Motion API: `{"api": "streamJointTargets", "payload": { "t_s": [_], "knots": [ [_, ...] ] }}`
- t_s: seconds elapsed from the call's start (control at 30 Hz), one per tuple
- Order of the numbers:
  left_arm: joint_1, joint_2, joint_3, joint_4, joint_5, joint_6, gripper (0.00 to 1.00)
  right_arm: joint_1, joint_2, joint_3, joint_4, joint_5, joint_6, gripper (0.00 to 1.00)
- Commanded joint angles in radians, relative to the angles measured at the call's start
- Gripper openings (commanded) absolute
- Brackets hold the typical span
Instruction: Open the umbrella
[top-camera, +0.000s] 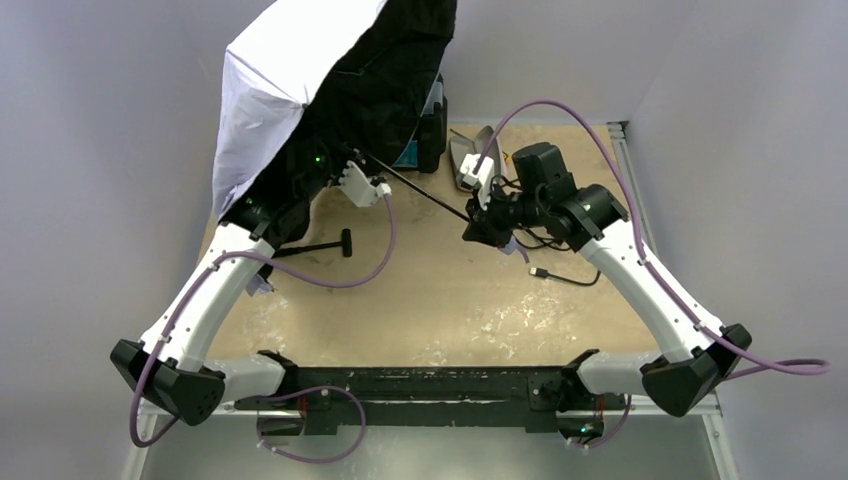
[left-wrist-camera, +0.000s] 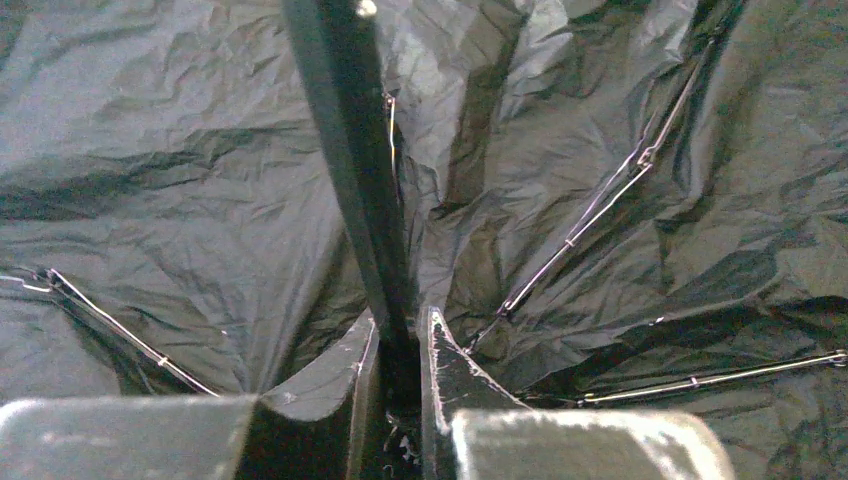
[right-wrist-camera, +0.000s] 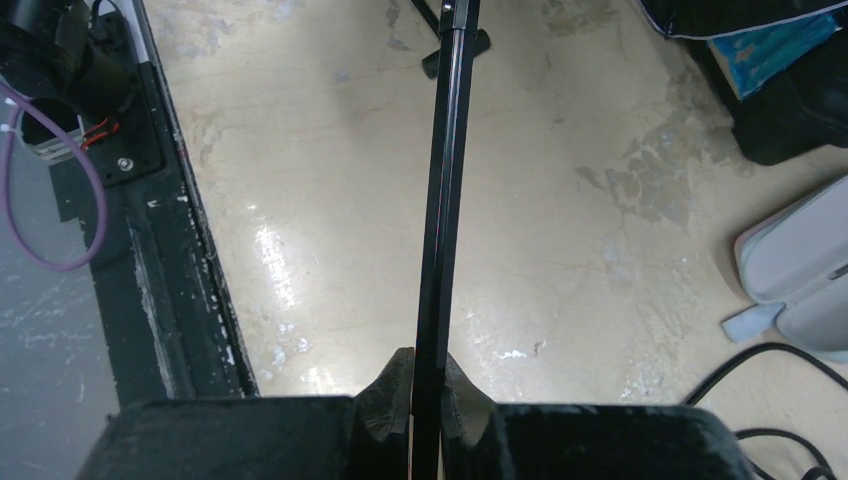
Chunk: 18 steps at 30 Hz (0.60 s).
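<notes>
Looking down from the top camera, you see the umbrella (top-camera: 265, 100) at the far left of the counter (top-camera: 440, 300). Its canopy is spread and tipped on its side. The pale lavender outside faces left and the black lining (left-wrist-camera: 180, 200) faces the arms.

- Shaft (top-camera: 420, 192): thin and black. It runs from under the canopy down and to the right, clear of the counter, and ends at the right claw (right-wrist-camera: 428, 385).
- Right claw: the jaws are pinched tight on the shaft, one finger on each side. The wrist view looks straight along the rod with the counter below. The handle is not visible, and you cannot tell whether it sits inside the grip.
- Left claw (left-wrist-camera: 400, 370): the jaws are narrow and clamped on the shaft close to the canopy. In the top view the fabric hides the fingers. The wrist view shows crumpled lining all around and thin metal ribs (left-wrist-camera: 600, 200) fanning outward.
- The two grips are well apart along the shaft.

Other items:
- A black toolbox (top-camera: 432, 125) stands behind the canopy's right edge and is partly covered by it.
- A flat pale sleeve (top-camera: 465, 160) lies just right of the toolbox.
- A black cable (top-camera: 565, 280) lies near the right arm.
- A small black T-shaped piece (top-camera: 335, 245) lies beside the left arm.
</notes>
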<state>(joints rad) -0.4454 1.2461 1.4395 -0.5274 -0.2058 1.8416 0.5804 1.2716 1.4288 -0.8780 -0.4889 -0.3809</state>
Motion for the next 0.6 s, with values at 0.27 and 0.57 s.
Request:
{"api": "streamJointTargets", "payload": {
  "t_s": [0.27, 0.57],
  "knots": [
    [0.392, 0.069, 0.031, 0.403, -0.15, 0.281, 0.14, 0.001, -0.107, 0.027, -0.281, -0.199, -0.154, 0.0],
    [0.658, 0.218, 0.265, 0.413, -0.127, 0.366, 0.14, 0.002, -0.184, -0.071, -0.279, -0.144, -0.169, 0.0]
  ]
}}
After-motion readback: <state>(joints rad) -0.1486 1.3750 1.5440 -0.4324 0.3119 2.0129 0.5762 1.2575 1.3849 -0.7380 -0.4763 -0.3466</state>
